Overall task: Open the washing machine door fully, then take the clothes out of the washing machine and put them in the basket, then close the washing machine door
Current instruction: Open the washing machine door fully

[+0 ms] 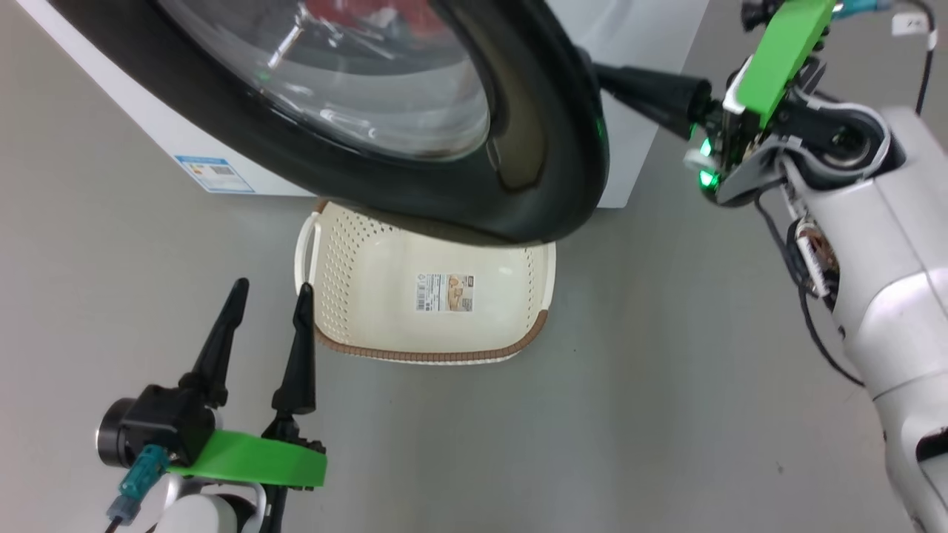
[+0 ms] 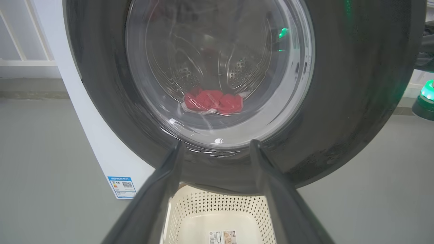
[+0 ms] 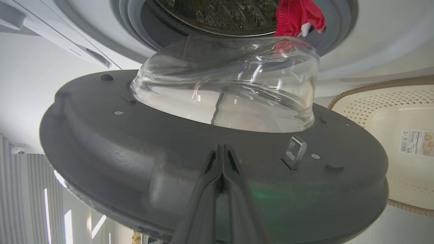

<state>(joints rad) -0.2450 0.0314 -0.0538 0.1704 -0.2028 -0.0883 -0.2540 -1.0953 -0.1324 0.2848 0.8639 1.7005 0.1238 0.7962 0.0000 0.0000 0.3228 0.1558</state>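
Holding my right gripper (image 3: 222,152) with its fingers pressed together, I have the tips at the grey inner face of the washing machine door (image 1: 548,148), reaching behind its 3 o'clock edge in the head view. The door stands partly open from the washing machine (image 1: 163,118), over the basket (image 1: 370,281). My left gripper (image 1: 272,296), spread and empty, sits at 7 o'clock, just beside the basket. The clothes (image 2: 215,101) lie in the drum, at 6 o'clock behind the glass.

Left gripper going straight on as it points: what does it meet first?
Probably the lower black rim of the washing machine door; the left gripper aims over the basket. Depth unclear.
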